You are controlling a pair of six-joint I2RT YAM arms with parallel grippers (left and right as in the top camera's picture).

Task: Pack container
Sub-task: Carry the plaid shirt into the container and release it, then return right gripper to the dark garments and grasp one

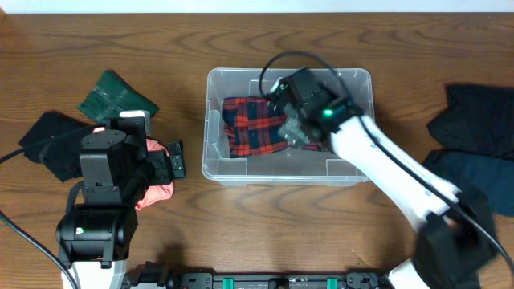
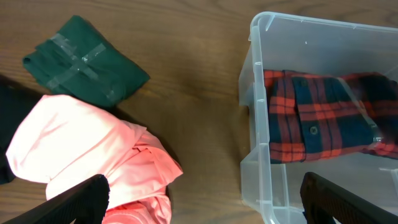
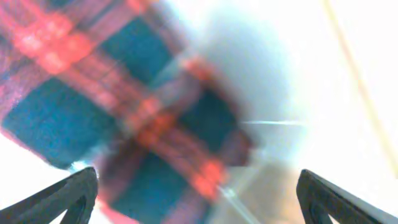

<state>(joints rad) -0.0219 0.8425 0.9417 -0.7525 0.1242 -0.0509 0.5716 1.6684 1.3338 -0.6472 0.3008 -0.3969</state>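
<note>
So the container (image 1: 241, 74) sits mid-tabletop, closer to the back edge. A red plaid shirt (image 1: 253, 128) lies flat inside it, toward its left end. Our right gripper (image 3: 199, 186) is above the container over the shirt, fingers spread wide with nothing pinched between them, though that wrist view is pretty blurry. Our left gripper (image 2: 202, 190) is spread wide too, hanging empty at the edge of a pink cloth (image 2: 81, 143), left of the container. A green cloth (image 1: 116, 96) and a black cloth (image 1: 48, 136) lie toward the left edge, and dark clothes (image 1: 478, 120) sit at the right edge.
</note>
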